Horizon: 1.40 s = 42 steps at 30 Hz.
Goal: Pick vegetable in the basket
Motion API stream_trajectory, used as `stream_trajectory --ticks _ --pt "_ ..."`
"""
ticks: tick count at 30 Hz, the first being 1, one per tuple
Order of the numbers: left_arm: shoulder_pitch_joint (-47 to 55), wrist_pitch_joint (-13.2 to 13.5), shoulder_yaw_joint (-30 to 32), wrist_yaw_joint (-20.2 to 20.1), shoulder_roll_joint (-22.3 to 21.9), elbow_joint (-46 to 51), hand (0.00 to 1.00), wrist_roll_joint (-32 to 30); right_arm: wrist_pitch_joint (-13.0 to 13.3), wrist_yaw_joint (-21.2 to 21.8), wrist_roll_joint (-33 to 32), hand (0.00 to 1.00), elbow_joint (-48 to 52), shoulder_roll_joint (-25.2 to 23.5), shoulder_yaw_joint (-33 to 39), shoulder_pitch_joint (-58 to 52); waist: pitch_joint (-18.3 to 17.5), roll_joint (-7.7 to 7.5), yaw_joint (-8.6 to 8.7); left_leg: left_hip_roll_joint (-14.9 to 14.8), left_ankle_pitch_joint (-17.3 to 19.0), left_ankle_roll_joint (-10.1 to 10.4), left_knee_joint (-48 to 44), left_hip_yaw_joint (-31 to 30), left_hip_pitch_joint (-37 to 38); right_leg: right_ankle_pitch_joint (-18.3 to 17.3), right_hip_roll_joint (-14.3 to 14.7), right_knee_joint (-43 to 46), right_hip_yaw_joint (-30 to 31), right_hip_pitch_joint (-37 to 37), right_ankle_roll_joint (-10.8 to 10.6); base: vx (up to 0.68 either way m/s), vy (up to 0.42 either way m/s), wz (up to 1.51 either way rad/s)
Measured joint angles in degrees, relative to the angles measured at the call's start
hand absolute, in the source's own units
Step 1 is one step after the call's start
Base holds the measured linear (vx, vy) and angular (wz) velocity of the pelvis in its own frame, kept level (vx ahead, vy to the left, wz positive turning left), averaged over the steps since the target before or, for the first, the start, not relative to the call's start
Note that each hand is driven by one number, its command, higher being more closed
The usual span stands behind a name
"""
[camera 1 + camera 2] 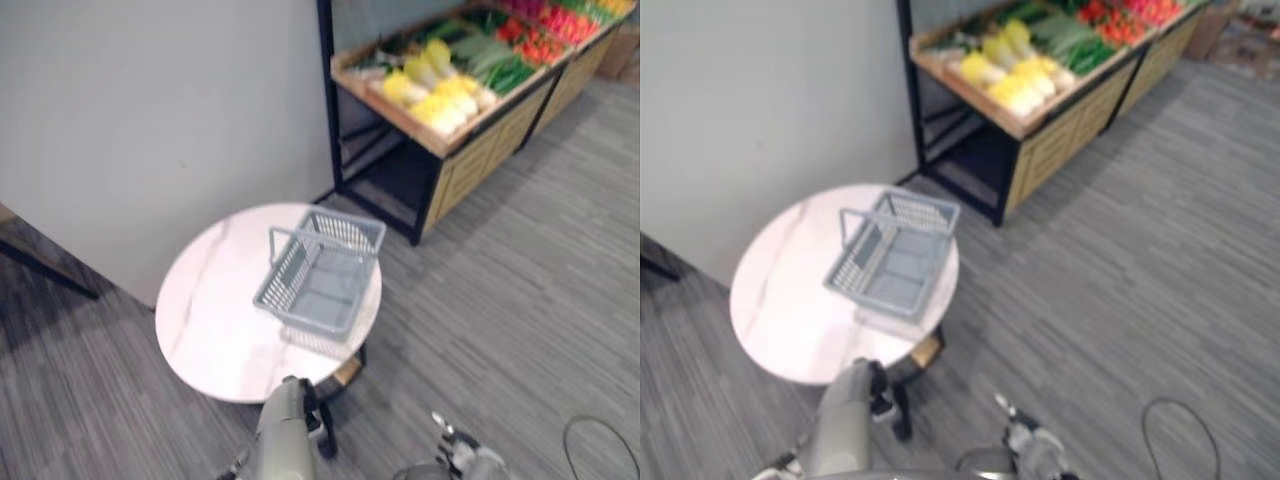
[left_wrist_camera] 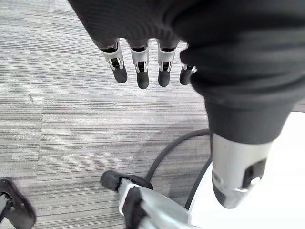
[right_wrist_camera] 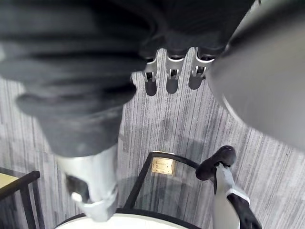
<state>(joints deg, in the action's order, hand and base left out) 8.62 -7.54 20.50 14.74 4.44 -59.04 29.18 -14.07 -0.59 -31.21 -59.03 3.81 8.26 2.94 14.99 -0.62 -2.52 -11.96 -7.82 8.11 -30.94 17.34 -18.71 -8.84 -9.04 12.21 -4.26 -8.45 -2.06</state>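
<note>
The vegetables (image 1: 440,95) lie on the stand (image 1: 447,143) against the wall. There are pale yellow heads at the near end, then greens (image 1: 497,62), then red ones (image 1: 540,42). None is in the basket (image 1: 291,268), which sits empty on the round table (image 1: 215,320), close to the edge that faces the stand. Stand and table are close together, with a narrow gap of bare floor between them.

My left hand (image 2: 141,72) hangs low over the floor, fingers straight and loose, holding nothing. My right hand (image 3: 172,77) is the same, also empty, with the table's frame below it.

I judge the job hasn't started, so I have to walk to the stand first. The table is the worry, because an arm or hip brushing it on the way past could nudge the basket off that near edge. At the stand the heads are packed tight, so a careless grab may drag a neighbour out and onto the floor. The leafy ones look soft, and too hard a squeeze would bruise them.
</note>
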Motion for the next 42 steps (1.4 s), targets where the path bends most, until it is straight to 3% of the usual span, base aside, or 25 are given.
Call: stream_trajectory --ticks 1,3,4,5,6,7,10,14,18,23,26,28,30,31,33,35,38,39,41,42 --pt "1.3 -0.2 -0.6 0.2 -1.4 -1.5 0.00 0.0 -0.2 -1.0 -0.1 0.00 0.1 0.4 0.8 0.1 -0.3 1.44 0.70 0.4 10.0 -0.7 3.2 -1.3 4.2 -4.0 1.3 -0.1 0.0 -1.0 -1.0 0.23 0.303 -0.81" --pt "1.3 -0.4 -2.3 0.4 -2.0 -2.5 0.00 1.3 -0.1 -1.8 -0.3 0.00 -0.4 0.9 1.6 -0.3 -0.7 2.15 1.02 0.4 17.0 1.9 3.4 -3.4 5.5 -4.9 1.2 -1.6 -0.2 -0.9 -2.7 0.09 0.334 -0.51" --pt "1.6 -0.6 -3.0 0.4 -2.0 -2.6 0.00 1.5 0.5 -1.8 -0.3 0.00 -0.5 1.5 2.8 -1.8 -1.2 1.97 1.23 1.8 20.0 1.4 -1.5 -3.9 8.1 -4.5 0.1 -2.1 0.4 -1.4 -3.4 0.07 0.324 -0.53" --pt "2.1 -0.6 -3.6 0.4 -2.0 -2.6 0.00 1.6 0.5 -1.8 -0.1 0.00 -0.5 2.0 3.1 -3.1 -2.1 2.27 1.48 2.9 20.2 0.6 -1.9 -3.8 10.4 -4.4 -0.2 -2.3 0.6 -1.7 -3.6 0.13 0.270 -0.38" --pt "3.2 -0.5 -5.6 0.2 -2.1 -2.6 0.00 1.6 1.3 -1.7 0.4 0.00 -0.4 3.0 3.9 -6.1 -4.6 3.99 2.68 4.7 22.8 -3.6 6.4 -4.1 15.8 -4.3 0.6 -3.0 0.4 -1.6 -3.9 0.13 0.273 -0.24" --pt "3.0 -0.2 -6.8 0.0 -1.0 -2.9 0.00 2.0 2.4 -1.6 2.4 0.00 -0.6 2.5 5.2 -7.3 -5.8 2.55 3.86 7.9 20.3 -5.6 13.6 -3.3 19.2 -3.9 -1.3 -3.2 0.9 -1.2 -4.3 0.10 0.255 -0.22" --pt "1.7 0.3 -9.3 0.1 1.1 -2.9 0.00 2.2 2.6 -1.3 3.7 0.00 -2.6 1.4 5.6 -10.6 -9.5 0.31 4.57 11.7 13.9 -7.1 26.4 -2.5 22.1 -2.1 -2.5 -5.3 -0.9 1.3 -4.8 0.03 0.116 -0.11" --pt "0.3 0.7 -11.6 0.0 2.1 -3.6 0.00 2.2 3.2 -1.4 3.9 0.00 -6.6 1.6 4.9 -12.4 -10.0 -0.52 4.85 13.7 9.1 -7.5 35.1 -3.4 25.1 -1.5 -2.7 -7.2 -2.3 1.1 -5.1 0.03 0.020 0.12" --pt "0.2 1.1 -12.7 0.0 2.2 -4.3 0.00 2.4 3.5 -1.3 4.4 0.00 -7.1 2.1 4.1 -11.9 -10.0 -0.56 5.39 13.7 8.2 -7.5 36.5 -4.0 25.9 -1.4 -2.4 -8.2 -3.2 0.0 -5.3 0.03 -0.029 0.11" --pt "0.7 9.9 -16.1 0.9 1.7 -2.9 0.00 9.9 2.8 -1.4 4.4 0.00 -7.0 3.1 0.5 -10.8 -10.0 -0.42 5.45 12.7 8.0 -7.2 36.7 -4.2 26.0 -0.9 -1.2 -9.2 -3.8 -0.9 -4.5 0.02 -0.071 0.03" --pt "0.4 13.8 -16.2 5.2 -0.5 5.1 0.00 9.9 0.9 -1.4 4.4 0.00 -6.8 3.4 -0.1 -10.1 -9.7 -0.62 5.43 12.2 7.7 -6.8 36.8 -4.9 25.8 -0.9 -0.8 -9.7 -5.1 -1.5 -4.4 -0.02 -0.082 0.17" --pt "-0.3 16.4 -15.3 13.1 -0.8 14.5 0.00 2.7 -0.9 -1.4 4.3 0.00 -6.2 3.7 -0.5 -9.8 -9.4 -0.48 5.41 12.1 7.6 -6.6 36.8 -5.5 25.7 -0.9 -0.7 -10.1 -5.9 -1.9 -4.4 -0.04 -0.079 0.11" --pt "-1.0 17.1 -12.5 17.9 0.0 23.7 0.00 -2.0 -1.7 -1.3 4.3 0.00 -5.5 4.0 -0.9 -9.7 -9.1 -0.17 5.39 12.1 7.6 -6.6 36.8 -5.7 25.7 -0.9 -0.7 -10.1 -6.0 -1.9 -4.4 -0.04 -0.047 0.02" --pt "-1.7 16.9 -10.4 20.5 1.0 28.1 0.00 -4.9 -2.0 -1.2 4.3 0.00 -4.6 4.2 -0.9 -10.0 -8.8 0.07 5.42 12.1 7.6 -6.6 36.8 -5.9 25.6 -0.9 -0.8 -10.1 -6.1 -1.9 -4.5 -0.03 -0.031 0.00" --pt "-2.9 15.7 -8.0 21.8 2.9 31.6 0.00 -7.1 -2.3 -0.8 4.3 0.00 -4.3 4.3 -0.8 -10.1 -8.7 0.20 5.46 12.2 7.6 -6.6 36.9 -6.0 25.6 -0.9 -0.8 -10.2 -6.1 -1.9 -4.4 -0.01 -0.010 0.02" --pt "-3.9 11.9 -6.8 21.8 5.5 32.8 0.00 -9.3 -3.2 0.0 4.3 0.00 -4.1 4.2 0.0 -10.2 -8.7 0.17 5.53 12.4 7.6 -6.6 36.9 -6.6 25.2 -0.9 -0.8 -10.2 -6.6 -1.9 -4.4 0.00 -0.031 0.13" --pt "-2.9 6.6 -8.0 19.6 5.1 29.3 0.00 -9.6 -3.1 -1.6 0.2 0.00 -4.2 3.6 1.7 -10.5 -8.4 -0.28 5.42 12.4 7.6 -6.6 36.9 -7.2 24.9 -0.9 -0.8 -10.2 -7.7 -2.2 -4.4 0.01 -0.043 0.19" --pt "-2.2 5.6 -8.8 19.2 4.8 28.0 0.00 -9.6 -2.7 -2.5 -1.9 0.00 -4.3 3.2 2.5 -10.7 -8.3 -0.46 5.43 12.4 7.6 -6.6 36.9 -7.3 25.0 -0.9 -0.8 -10.2 -7.9 -2.3 -4.4 0.02 -0.053 0.14" --pt "1.3 3.2 -11.4 18.6 2.9 22.2 0.00 -8.9 1.1 -6.3 -12.3 0.00 -3.7 1.3 5.8 -11.5 -8.3 -1.50 5.41 12.3 7.6 -6.6 36.9 -7.2 25.0 -0.9 -0.6 -10.3 -8.0 -2.5 -4.4 0.01 -0.044 0.03" --pt "2.1 3.1 -11.6 18.5 2.2 20.6 0.00 -8.8 2.0 -6.9 -13.6 0.00 -3.0 0.6 6.9 -11.6 -8.2 -1.81 5.42 12.3 7.6 -6.6 36.9 -7.1 25.0 -0.9 -0.6 -10.2 -8.0 -2.7 -4.4 0.01 -0.045 0.01"
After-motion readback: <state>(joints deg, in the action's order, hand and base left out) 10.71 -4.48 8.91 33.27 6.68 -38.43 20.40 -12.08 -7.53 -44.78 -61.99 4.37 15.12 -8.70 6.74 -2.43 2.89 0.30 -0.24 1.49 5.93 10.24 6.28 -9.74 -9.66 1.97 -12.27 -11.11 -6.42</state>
